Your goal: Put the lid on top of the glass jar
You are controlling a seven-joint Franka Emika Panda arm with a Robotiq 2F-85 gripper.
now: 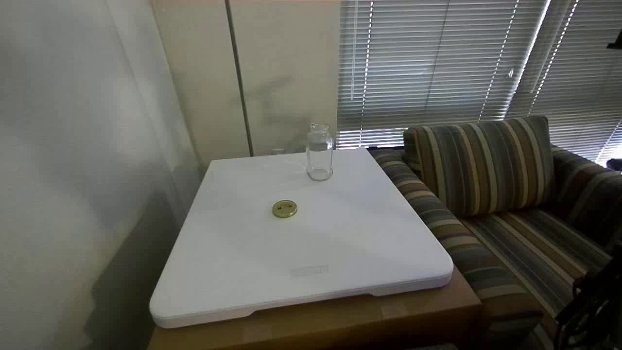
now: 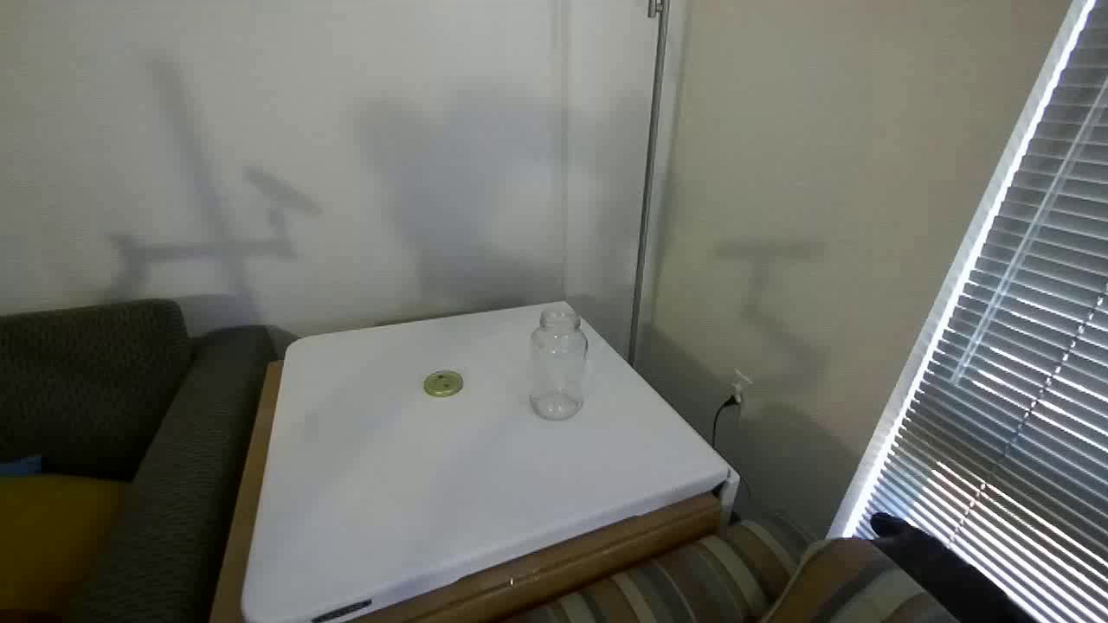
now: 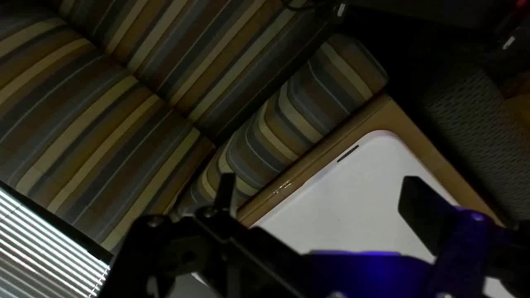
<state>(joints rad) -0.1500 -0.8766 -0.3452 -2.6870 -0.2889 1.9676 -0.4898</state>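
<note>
The lid (image 1: pixel 284 208), a flat gold-olive disc, lies by itself on the white board. It shows as well in an exterior view as a small greenish disc (image 2: pixel 443 384). Behind it, nearer a far corner of the board, the clear glass jar (image 1: pixel 319 158) stands upright with its mouth uncovered; the same glass jar (image 2: pixel 557 368) is apart from the lid in both exterior views. In the wrist view my gripper (image 3: pixel 319 186) is open, its black fingers (image 3: pixel 418 207) wide apart with nothing between them. Neither lid nor jar shows in that view.
The white board (image 1: pixel 301 243) rests on a brown cardboard box (image 1: pixel 340 321). A striped armchair (image 1: pixel 486 165) stands against one side, and a dark sofa (image 2: pixel 208 433) is beside another. Walls and window blinds (image 1: pixel 413 63) close in the far sides.
</note>
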